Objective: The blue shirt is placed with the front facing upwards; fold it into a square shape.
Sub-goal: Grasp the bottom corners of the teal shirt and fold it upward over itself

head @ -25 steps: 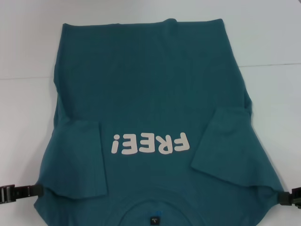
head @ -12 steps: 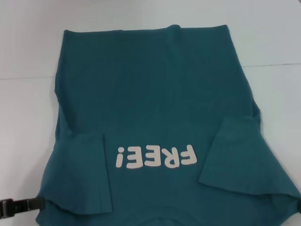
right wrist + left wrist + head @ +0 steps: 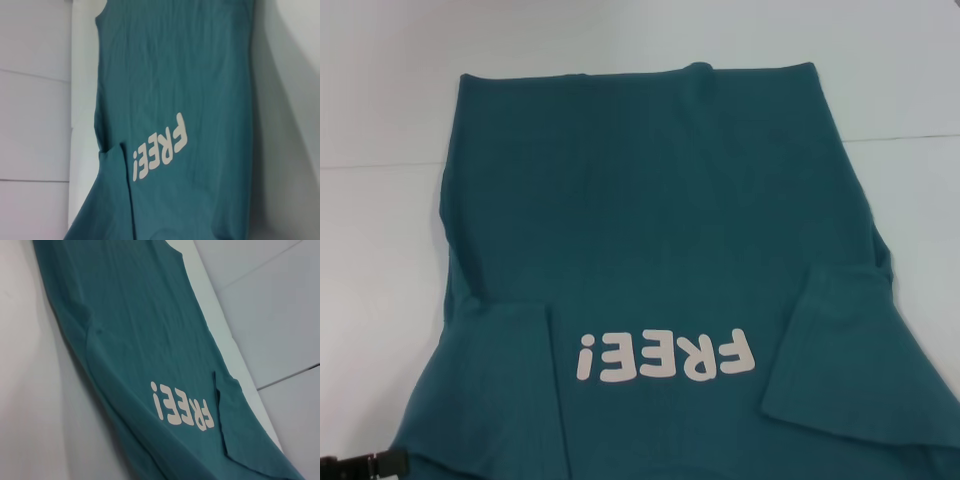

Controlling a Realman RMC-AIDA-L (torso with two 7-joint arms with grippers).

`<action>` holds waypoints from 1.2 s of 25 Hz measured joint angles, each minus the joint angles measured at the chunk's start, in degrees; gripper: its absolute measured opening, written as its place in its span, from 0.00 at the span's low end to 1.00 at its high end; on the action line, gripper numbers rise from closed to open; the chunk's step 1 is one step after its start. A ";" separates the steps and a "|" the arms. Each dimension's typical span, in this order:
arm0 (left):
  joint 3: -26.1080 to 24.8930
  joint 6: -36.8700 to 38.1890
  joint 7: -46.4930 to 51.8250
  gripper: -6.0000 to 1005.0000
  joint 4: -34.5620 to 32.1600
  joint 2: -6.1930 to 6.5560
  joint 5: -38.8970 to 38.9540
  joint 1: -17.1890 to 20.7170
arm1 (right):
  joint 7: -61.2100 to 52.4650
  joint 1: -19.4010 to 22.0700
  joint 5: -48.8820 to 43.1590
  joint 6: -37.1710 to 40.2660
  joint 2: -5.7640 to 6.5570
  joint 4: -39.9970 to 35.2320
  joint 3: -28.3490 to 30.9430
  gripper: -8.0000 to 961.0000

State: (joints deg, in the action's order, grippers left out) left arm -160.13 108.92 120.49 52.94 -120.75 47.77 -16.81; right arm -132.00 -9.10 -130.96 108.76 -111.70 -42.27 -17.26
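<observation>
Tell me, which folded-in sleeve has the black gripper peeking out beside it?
The left sleeve: the left gripper pokes out at its outer corner. Beside the right sleeve no gripper shows.

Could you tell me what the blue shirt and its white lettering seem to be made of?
The blue shirt looks like soft matte knit fabric, probably cotton jersey: it drapes limply, creases gently and its sleeves fold flat without shine. The white lettering looks like a smooth, opaque print or heat transfer, with crisp edges sitting flat on the cloth; which one cannot be told.

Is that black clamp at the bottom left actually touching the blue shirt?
Touching: the head view shows the left gripper meeting the blue shirt's edge with no gap.
</observation>
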 joint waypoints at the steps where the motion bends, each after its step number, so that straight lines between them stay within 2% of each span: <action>1: -0.01 0.15 -0.01 0.05 0.00 -0.10 0.00 0.25 | 0.17 0.40 0.00 0.01 -0.06 0.17 0.27 0.07; 10: -0.01 1.42 -0.28 0.05 0.16 -0.60 0.05 2.38 | 2.41 4.16 0.00 1.41 -0.77 2.27 2.56 0.07; 22: -0.70 2.43 -0.47 0.05 1.83 -0.80 0.05 6.12 | 3.31 5.31 -0.62 1.60 -0.79 2.28 3.08 0.07; 26: -0.72 2.56 -0.49 0.05 1.72 -0.79 0.04 6.01 | 3.43 5.03 -0.53 1.64 -0.67 3.15 3.52 0.07; 30: -0.73 1.80 -0.51 0.05 0.63 -0.44 0.03 3.91 | 4.11 2.68 0.19 1.69 -0.46 5.14 5.93 0.06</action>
State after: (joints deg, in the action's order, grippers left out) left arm -160.86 110.71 119.98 53.57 -121.20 47.80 -12.90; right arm -127.89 -6.43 -130.76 110.45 -112.17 -37.13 -11.34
